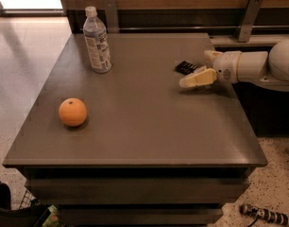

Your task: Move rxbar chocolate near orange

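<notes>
The rxbar chocolate [185,67], a small flat black bar with white marks, lies on the table's right side toward the back. My gripper [191,76] reaches in from the right on a white arm [250,66], low over the table. It is open, with its fingers [197,79] right at the bar's near right end. I cannot tell whether they touch the bar. The orange [72,112] sits on the left front part of the table, far from the bar and the gripper.
A clear water bottle [97,41] with a white cap stands upright at the back left. The dark grey table [144,136] has open edges at front and sides. A wooden wall with metal brackets [248,18] runs behind it. Clutter lies on the floor below.
</notes>
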